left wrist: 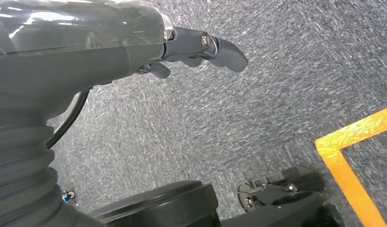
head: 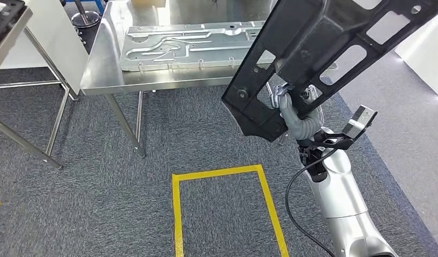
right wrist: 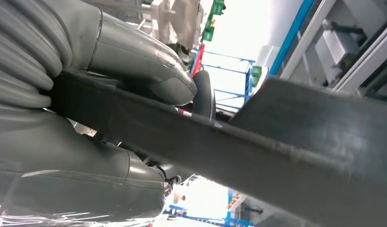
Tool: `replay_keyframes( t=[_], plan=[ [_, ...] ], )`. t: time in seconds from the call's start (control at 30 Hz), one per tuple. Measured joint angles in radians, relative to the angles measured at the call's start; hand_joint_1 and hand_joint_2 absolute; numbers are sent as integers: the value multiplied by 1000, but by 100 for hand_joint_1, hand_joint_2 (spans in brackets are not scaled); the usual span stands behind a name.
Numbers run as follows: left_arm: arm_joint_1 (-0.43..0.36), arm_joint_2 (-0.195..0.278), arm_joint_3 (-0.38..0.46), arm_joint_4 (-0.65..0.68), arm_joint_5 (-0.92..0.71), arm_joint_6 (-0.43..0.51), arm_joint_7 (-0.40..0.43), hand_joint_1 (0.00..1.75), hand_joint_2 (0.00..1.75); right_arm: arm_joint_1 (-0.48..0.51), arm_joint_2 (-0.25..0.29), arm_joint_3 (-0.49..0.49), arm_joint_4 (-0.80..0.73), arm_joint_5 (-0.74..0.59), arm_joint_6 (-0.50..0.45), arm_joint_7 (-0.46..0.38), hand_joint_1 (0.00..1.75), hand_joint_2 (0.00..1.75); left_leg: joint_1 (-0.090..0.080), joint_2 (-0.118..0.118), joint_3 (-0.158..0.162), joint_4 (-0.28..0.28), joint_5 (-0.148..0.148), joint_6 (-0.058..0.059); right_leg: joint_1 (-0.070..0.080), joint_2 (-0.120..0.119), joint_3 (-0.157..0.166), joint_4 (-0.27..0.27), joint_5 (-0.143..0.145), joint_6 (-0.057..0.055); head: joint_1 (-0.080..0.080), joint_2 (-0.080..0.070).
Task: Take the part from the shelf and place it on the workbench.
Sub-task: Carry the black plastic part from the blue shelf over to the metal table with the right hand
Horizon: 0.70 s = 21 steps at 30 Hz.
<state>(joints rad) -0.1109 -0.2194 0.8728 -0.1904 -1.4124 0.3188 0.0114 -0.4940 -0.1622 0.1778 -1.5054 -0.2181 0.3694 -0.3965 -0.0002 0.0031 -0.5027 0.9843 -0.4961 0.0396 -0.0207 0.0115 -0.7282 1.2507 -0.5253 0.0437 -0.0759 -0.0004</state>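
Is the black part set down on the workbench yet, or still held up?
Held: the right hand grips the black part above the carpet, short of the workbench.

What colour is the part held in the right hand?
Black part, gripped by the right hand; head view.

The right hand [head: 292, 104] grips a long black part [head: 318, 48], which slants up and away from it and overhangs the near right corner of the steel workbench [head: 99, 69]. A pressed metal sheet [head: 190, 45] covers the benchtop ahead of the hand, leaving a bare strip to its left. Under the hand lies open carpet [head: 99, 203]. The left hand [left wrist: 201, 47] hangs over bare carpet, fingers holding nothing.
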Motion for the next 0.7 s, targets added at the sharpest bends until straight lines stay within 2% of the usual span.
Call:
replay_keyframes(
  t=[0.03,0.07,0.1,0.13,0.17,0.2,0.23,0.27,0.33,0.37,0.4,0.43,0.47,0.5,0.53,0.57,0.6,0.63,0.7],
  plan=[
    [2,0,0,0,2,-1,0,0,175,1,0,1,0,1,0,1,175,175,0,0,11,0,-9,-1,-1,-1,-36,35,-7,1,0,0],
    [3,0,0,0,3,-1,0,0,175,3,0,2,1,2,0,1,175,175,1,-1,23,0,-20,-3,-2,-3,-56,38,-3,3,0,0],
    [4,0,0,0,5,-2,0,0,175,3,0,3,1,2,0,2,175,175,3,-2,39,0,-32,-6,-3,-5,-56,4,19,4,0,0],
    [5,-1,0,0,6,-2,0,0,175,2,0,4,1,3,1,2,175,175,4,-2,55,0,-46,-9,-4,-9,-43,-57,60,5,0,0],
    [6,-1,0,0,6,-2,-1,0,175,2,0,6,1,3,0,2,175,175,4,-2,70,-1,-61,-14,-3,-14,-27,-123,119,4,0,0],
    [6,-2,0,0,6,-2,-1,0,175,1,0,6,2,3,0,2,175,175,4,-1,79,-3,-73,-19,1,-19,-14,-179,163,-2,0,0],
    [6,-2,0,0,7,-2,-2,0,175,0,0,7,3,4,0,2,175,175,4,0,83,-9,-81,-25,5,-22,-9,-213,196,-10,1,0],
    [5,-2,0,0,7,-2,-2,0,175,-1,0,8,3,4,0,2,175,175,3,1,88,-15,-84,-32,9,-24,-8,-228,208,-20,1,0],
    [3,-2,0,0,7,-2,-2,0,175,-1,1,9,2,7,0,2,175,175,3,2,88,-3,-69,-46,11,-20,2,-236,192,-41,2,0],
    [2,-2,0,0,7,-2,-3,0,175,-1,1,9,2,8,0,2,175,175,3,2,70,40,-50,-50,10,-18,14,-240,182,-49,2,0],
    [2,-3,0,0,7,-2,-3,0,175,-1,1,9,1,10,0,2,175,175,4,1,34,103,-33,-52,10,-16,29,-244,172,-56,2,0],
    [2,-3,0,0,7,-2,-5,0,175,0,1,10,1,11,-1,2,175,175,4,0,-15,176,-29,-52,10,-15,44,-247,160,-61,2,0],
    [1,-3,0,0,7,-2,-6,0,175,2,2,11,1,13,-1,2,175,175,3,-1,-66,244,-45,-52,12,-14,59,-248,147,-64,1,0],
    [-1,-3,0,0,7,-2,-8,0,175,4,3,12,1,14,-1,2,175,175,3,-1,-109,289,-84,-53,14,-14,76,-248,133,-66,1,0],
    [-2,-3,0,0,7,-2,-10,0,175,6,3,13,1,15,-1,2,175,175,2,-1,-141,308,-129,-55,16,-12,94,-248,119,-68,1,0],
    [-4,-3,0,0,7,-2,-10,0,175,7,4,14,1,15,-1,3,175,175,2,-1,-160,302,-162,-55,18,-10,115,-248,103,-69,2,0],
    [-4,-3,0,0,7,-2,-11,0,175,8,4,14,0,16,-1,3,175,175,2,-1,-167,270,-168,-51,21,-8,138,-247,87,-69,2,0],
    [-4,-3,0,0,7,-2,-12,0,175,7,5,15,0,16,-1,3,175,175,1,-1,-165,219,-137,-45,25,-7,161,-247,71,-70,2,0],
    [-2,-2,0,0,7,-2,-12,0,175,6,6,15,0,18,-1,4,175,175,-6,-4,-152,98,3,-28,29,-3,198,-246,43,-68,2,0]
  ],
)
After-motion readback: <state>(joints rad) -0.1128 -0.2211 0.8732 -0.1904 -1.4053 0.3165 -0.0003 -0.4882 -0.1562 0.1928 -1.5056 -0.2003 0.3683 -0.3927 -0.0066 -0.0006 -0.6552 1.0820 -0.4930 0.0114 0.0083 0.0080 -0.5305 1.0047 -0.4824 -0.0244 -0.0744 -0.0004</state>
